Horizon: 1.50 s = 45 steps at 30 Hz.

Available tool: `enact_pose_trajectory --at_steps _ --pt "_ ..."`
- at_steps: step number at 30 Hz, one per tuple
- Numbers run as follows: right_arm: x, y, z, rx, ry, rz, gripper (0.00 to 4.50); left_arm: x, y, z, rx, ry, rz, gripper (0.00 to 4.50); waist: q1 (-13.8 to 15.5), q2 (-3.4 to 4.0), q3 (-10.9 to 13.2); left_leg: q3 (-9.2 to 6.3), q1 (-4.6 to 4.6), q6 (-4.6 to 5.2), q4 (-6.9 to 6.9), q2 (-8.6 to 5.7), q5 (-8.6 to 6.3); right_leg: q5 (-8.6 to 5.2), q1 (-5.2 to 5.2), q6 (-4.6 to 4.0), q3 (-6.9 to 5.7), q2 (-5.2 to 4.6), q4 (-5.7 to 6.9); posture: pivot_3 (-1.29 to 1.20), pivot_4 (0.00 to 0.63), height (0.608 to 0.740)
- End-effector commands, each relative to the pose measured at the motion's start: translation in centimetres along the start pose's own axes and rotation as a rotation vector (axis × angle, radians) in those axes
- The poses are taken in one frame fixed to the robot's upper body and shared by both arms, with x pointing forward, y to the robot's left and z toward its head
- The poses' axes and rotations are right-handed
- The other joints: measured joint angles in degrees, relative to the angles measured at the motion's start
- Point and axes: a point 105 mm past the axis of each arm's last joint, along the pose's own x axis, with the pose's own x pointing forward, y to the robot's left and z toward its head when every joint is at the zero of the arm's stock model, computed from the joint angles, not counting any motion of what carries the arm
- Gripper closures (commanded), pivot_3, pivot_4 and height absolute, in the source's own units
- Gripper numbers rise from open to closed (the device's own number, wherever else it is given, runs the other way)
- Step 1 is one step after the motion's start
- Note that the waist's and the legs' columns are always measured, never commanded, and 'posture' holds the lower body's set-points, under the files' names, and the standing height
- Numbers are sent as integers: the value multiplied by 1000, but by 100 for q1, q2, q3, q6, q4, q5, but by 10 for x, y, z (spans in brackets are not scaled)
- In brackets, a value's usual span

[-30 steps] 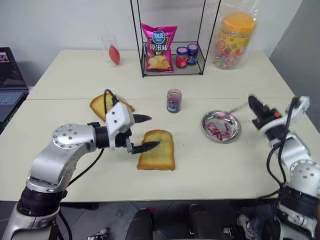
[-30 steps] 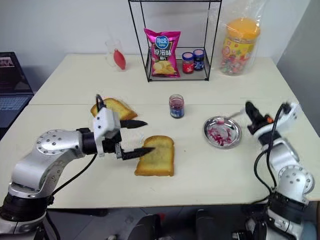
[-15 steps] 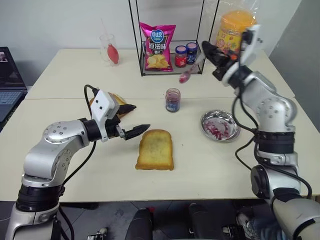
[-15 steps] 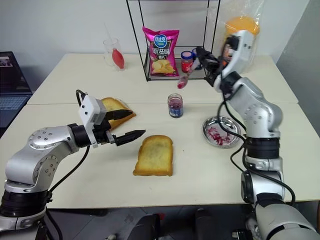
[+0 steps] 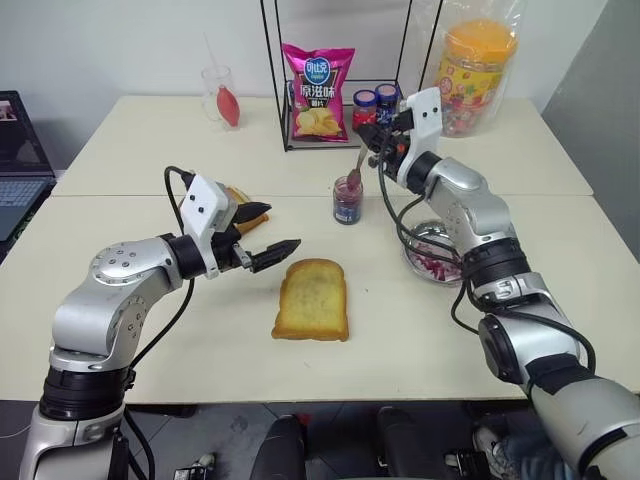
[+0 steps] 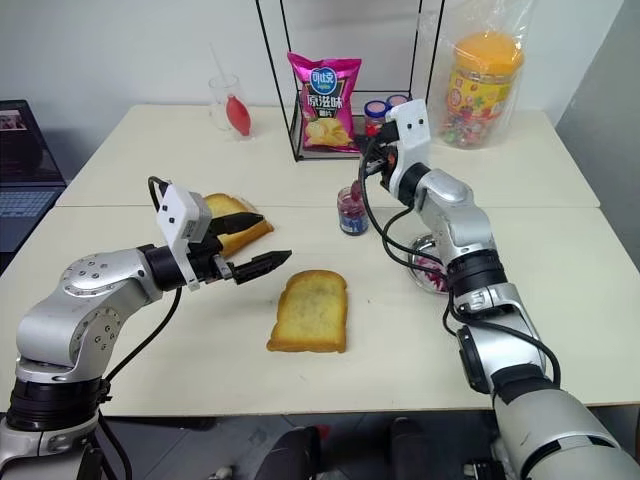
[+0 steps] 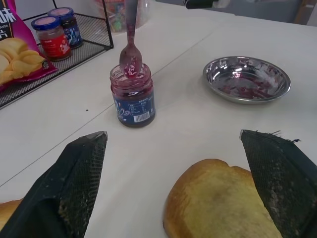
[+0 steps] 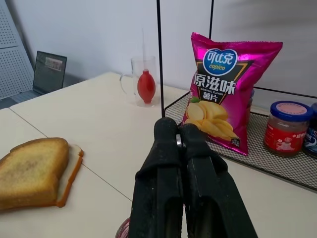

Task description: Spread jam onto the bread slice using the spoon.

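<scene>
spoon (image 7: 131, 47) pinched by its handle between pressed-together fingers of right gripper (image 5: 378, 143), hanging upright with bowl smeared red and dipped just into mouth of open jar of jam (image 7: 133, 96). jar standing on table (image 5: 420, 340) in front of wire rack (image 5: 335, 75), steel dish (image 7: 246, 79) with red smears near it on right side. bread slice (image 5: 312, 298) lying flat nearer to front edge of table, touched by nothing. left gripper (image 5: 258, 235) hovering just beside left edge of slice, fingers spread wide, empty. second toast (image 6: 232, 220) lying behind left gripper.
</scene>
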Motion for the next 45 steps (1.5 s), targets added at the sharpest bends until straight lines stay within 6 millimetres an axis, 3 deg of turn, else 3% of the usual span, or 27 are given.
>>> enact_pose_trajectory --at_steps 1,8,16,24,45 --pt "7 5 14 -52 -45 29 4492 -2 2 7 28 -29 12 0 0 0 0 0 0 0 0 0 0 0 0 0 0 0 0 0 150 740" --pt "13 8 -13 -116 23 13 4492 -1 6 5 30 -25 26 0 -1 0 0 -2 0 -1 0 0 0 0 0 -1 -1 0 0 0 150 740" --pt "20 17 -29 123 110 36 4492 0 4 2 37 -17 21 0 -2 0 0 -3 1 -1 0 0 1 1 0 -2 -1 0 4 0 150 740" --pt "20 6 -20 395 104 -31 4492 3 3 1 39 -17 18 0 -10 0 0 -3 1 -1 0 0 1 2 0 -3 -2 0 5 0 150 740" --pt "16 -15 4 584 28 -110 4492 7 15 4 55 -31 71 0 -14 0 0 -3 0 -1 -1 0 0 2 0 -3 -3 1 4 0 150 740"
